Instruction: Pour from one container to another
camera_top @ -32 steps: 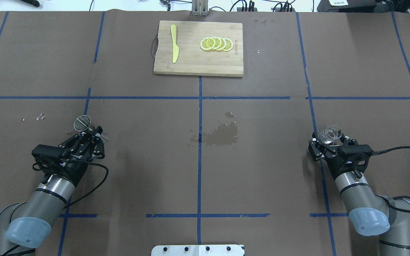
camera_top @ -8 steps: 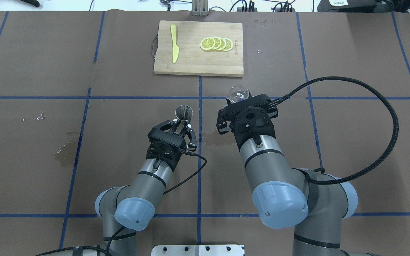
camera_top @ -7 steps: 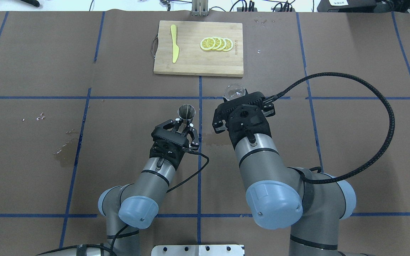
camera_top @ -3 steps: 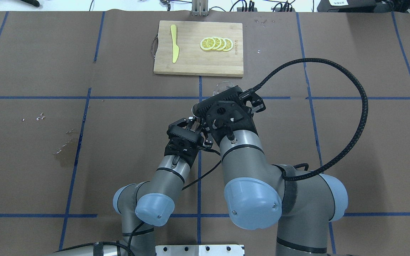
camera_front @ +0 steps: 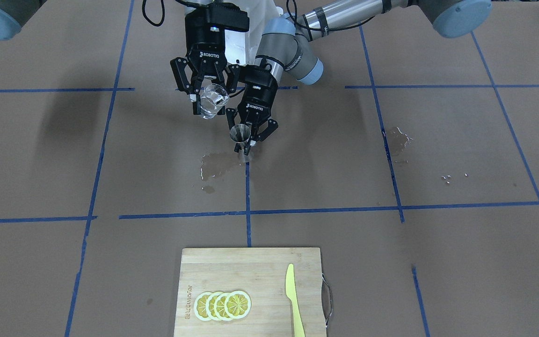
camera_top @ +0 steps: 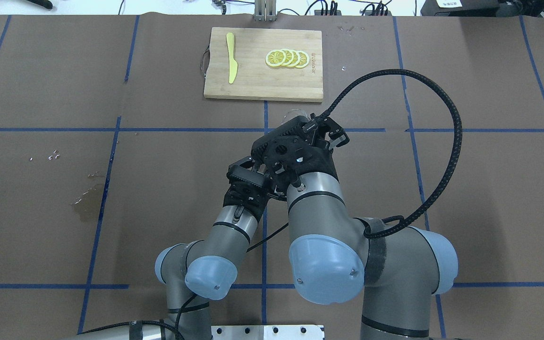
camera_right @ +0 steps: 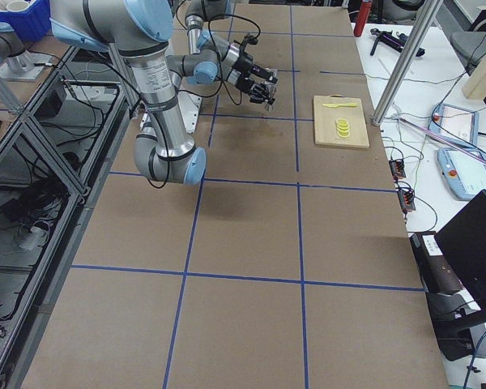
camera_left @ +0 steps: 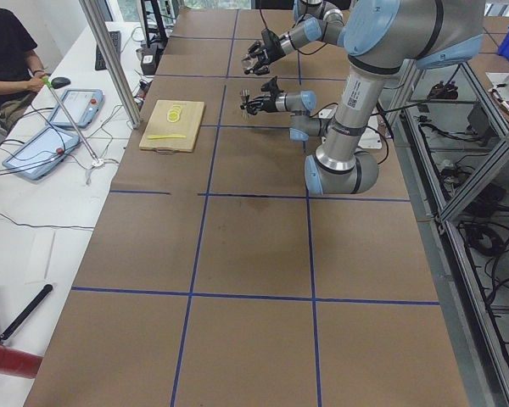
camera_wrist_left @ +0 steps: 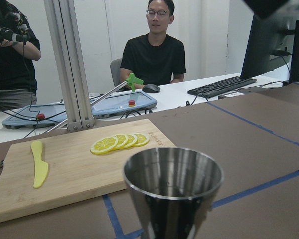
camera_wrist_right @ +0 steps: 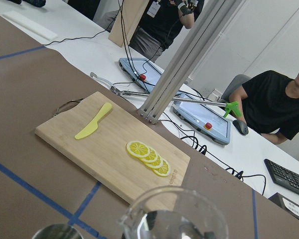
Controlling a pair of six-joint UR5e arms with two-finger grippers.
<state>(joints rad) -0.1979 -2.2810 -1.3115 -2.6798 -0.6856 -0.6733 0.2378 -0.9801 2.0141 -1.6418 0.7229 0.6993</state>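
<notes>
Front-facing view has the glass (camera_front: 214, 102) pinched in my right gripper (camera_front: 212, 97), just above and beside the jigger (camera_front: 241, 134). My left gripper (camera_front: 245, 139) clamps the jigger upright near a wet patch (camera_front: 215, 166) (a spill, I'd guess). Both arms have closed in, so I judge the pour can start.

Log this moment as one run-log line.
phase: pre-pour | left end effector: shut on jigger | right end effector: shut on glass cup, close to jigger | stream: none visible
</notes>
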